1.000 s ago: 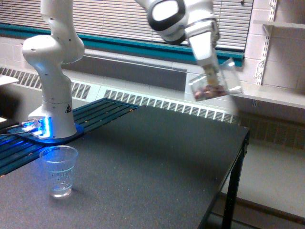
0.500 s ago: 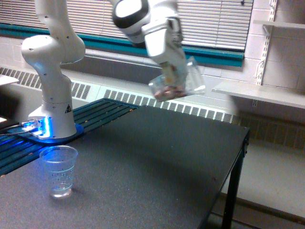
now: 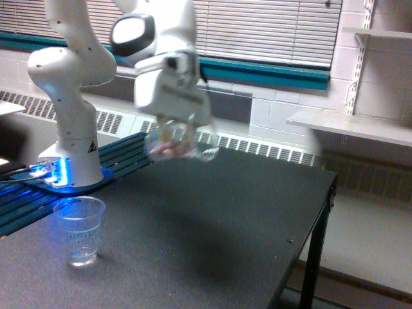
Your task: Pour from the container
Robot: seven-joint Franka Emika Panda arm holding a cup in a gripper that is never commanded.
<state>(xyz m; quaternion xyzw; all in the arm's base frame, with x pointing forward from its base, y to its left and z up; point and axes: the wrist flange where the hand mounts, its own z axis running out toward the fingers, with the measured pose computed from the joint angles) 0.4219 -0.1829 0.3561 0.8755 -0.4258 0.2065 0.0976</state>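
Above worktop (image 3: 212, 219) centre: gripper (image 3: 175, 129) clamped on container (image 3: 180, 143), blurred; thin, light, crushable, slippery plastic; grip mid-wall, gently.

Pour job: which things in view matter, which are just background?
In play: gripper, the held clear cup with reddish contents, ribbed cup standing on the table.
Background: wall shelf, radiator grille, window blinds.
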